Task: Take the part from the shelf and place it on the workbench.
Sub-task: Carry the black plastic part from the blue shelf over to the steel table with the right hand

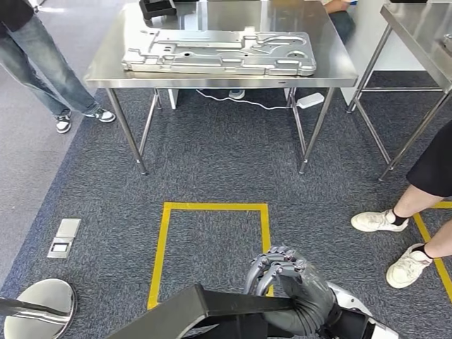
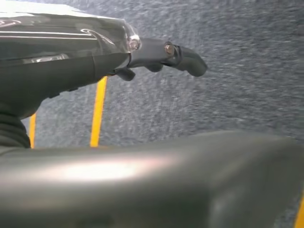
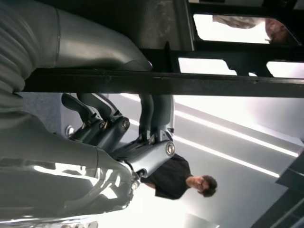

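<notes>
The part [image 1: 213, 311] is a dark, flat metal frame held low in front of me, above the carpet. My right hand [image 1: 290, 286] grips its right end, fingers curled over the edge. In the right wrist view the fingers [image 3: 154, 114] wrap a black bar of the part [image 3: 201, 84]. My left hand [image 2: 154, 52] stretches its fingers out straight over the carpet, and its blurred grey thumb lies close to that camera. Whether the left hand holds the part I cannot tell. The steel workbench [image 1: 341, 67] stands ahead.
A large embossed metal plate [image 1: 218, 53] covers most of the workbench, with a black object [image 1: 157, 7] behind it. A yellow taped square [image 1: 213, 207] marks the carpet. One person [image 1: 37, 63] stands far left, another's white shoes [image 1: 407, 265] are at right. A second table [image 1: 421, 35] stands at right.
</notes>
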`<state>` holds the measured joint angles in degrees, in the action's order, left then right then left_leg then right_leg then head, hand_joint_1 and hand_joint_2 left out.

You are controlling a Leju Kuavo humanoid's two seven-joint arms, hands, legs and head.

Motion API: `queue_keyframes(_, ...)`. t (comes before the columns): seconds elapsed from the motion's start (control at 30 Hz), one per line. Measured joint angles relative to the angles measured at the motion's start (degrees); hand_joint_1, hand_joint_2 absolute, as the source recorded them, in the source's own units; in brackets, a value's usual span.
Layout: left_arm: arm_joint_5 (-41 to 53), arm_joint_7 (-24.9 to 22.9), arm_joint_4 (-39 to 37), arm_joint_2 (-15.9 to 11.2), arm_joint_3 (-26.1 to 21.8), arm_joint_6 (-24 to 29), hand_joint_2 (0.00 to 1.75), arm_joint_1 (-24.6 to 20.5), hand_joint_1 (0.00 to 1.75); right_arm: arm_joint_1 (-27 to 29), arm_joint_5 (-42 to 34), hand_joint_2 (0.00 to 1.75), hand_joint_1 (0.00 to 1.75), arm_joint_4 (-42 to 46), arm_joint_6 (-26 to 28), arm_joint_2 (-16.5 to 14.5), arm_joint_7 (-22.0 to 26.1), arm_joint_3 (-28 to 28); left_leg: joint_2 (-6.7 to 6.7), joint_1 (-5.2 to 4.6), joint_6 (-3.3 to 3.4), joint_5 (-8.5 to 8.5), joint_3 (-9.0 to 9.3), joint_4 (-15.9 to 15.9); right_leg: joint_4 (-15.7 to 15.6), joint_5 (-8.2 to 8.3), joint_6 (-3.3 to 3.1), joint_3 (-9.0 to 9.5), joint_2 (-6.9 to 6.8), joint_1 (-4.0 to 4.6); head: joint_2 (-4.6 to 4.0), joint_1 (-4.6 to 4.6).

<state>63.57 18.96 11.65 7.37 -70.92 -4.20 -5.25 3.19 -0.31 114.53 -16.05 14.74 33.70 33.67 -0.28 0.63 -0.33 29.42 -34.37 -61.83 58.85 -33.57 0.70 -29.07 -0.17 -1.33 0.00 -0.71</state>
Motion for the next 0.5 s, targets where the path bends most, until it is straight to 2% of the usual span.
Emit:
queue_keyframes(0.1,0.0,0.0,0.0,0.0,0.0,0.0,1.75,0.0,0.00,-0.1,0.0,1.75,1.75,0.2,0.1,-0.1,0.0,0.0,0.02,-0.18,1.02,0.91,0.57,1.3,-0.4,-0.33,0.99,0.17,0.13,0.05,0.00,0.01)
queue_keyframes(0.17,0.0,0.0,0.0,0.0,0.0,0.0,1.75,0.0,0.00,-0.1,0.0,1.75,1.75,0.4,0.1,-0.1,0.0,0.0,0.12,0.02,1.81,1.04,1.18,1.9,1.1,-1.40,1.44,-0.16,0.14,0.03,0.00,0.03)
queue_keyframes(0.2,0.0,0.0,0.0,0.0,0.0,0.0,1.75,0.0,0.00,-0.1,0.0,1.75,1.75,0.5,0.1,-0.1,0.0,0.0,0.23,0.12,2.23,1.17,1.57,2.1,3.6,-2.61,1.54,-1.31,0.14,0.03,0.00,0.04)
queue_keyframes(0.27,0.0,0.0,0.0,0.0,0.0,0.0,1.75,-0.1,0.00,-0.1,0.0,1.75,1.75,0.5,0.1,-0.1,0.0,0.0,0.47,-0.05,2.78,1.68,2.19,2.2,11.2,-5.38,1.53,-5.59,0.15,0.08,0.00,0.05)
queue_keyframes(0.3,0.0,0.0,0.0,0.0,0.0,0.0,1.75,-0.1,0.00,-0.1,0.0,1.75,1.75,0.5,0.1,-0.1,0.0,0.0,0.58,-0.16,2.91,1.98,2.52,2.2,14.5,-6.04,1.53,-7.77,0.15,0.10,0.00,0.05)
queue_keyframes(0.33,0.0,0.0,0.0,0.0,0.0,0.0,1.75,0.0,0.00,0.0,0.0,1.75,1.75,0.5,0.1,-0.1,0.0,0.0,0.66,-0.24,2.92,2.33,2.94,2.2,16.0,-5.53,1.50,-9.16,0.15,0.14,0.00,0.05)
queue_keyframes(0.37,0.0,0.0,0.0,0.0,0.0,0.0,1.75,0.0,0.00,0.0,0.0,1.75,1.75,0.5,0.1,-0.1,0.0,0.0,0.72,-0.29,2.86,2.73,3.47,2.2,15.2,-3.80,1.41,-9.47,0.12,0.21,0.00,0.05)
queue_keyframes(0.43,0.0,0.0,0.0,0.0,0.0,0.0,1.75,0.0,0.00,0.0,0.0,1.75,1.75,0.5,0.1,-0.1,0.0,0.0,0.86,-0.32,2.63,3.64,4.76,2.2,8.8,1.31,0.91,-7.53,-0.37,0.47,0.00,0.05)
queue_keyframes(0.47,0.0,0.0,0.0,0.0,0.0,0.0,1.75,-0.1,0.00,0.0,0.0,1.75,1.75,0.5,0.1,-0.1,0.0,0.0,0.95,-0.42,2.40,4.08,5.26,2.1,5.6,3.06,0.57,-6.40,-0.92,0.74,0.00,0.04)
queue_keyframes(0.5,0.0,0.0,0.0,0.0,0.0,0.0,1.75,-0.1,0.00,-0.1,0.0,1.75,1.75,0.5,0.1,-0.1,0.0,0.0,1.10,-0.48,2.14,4.41,5.50,2.1,3.4,3.72,0.21,-5.56,-1.37,0.98,0.00,0.07)
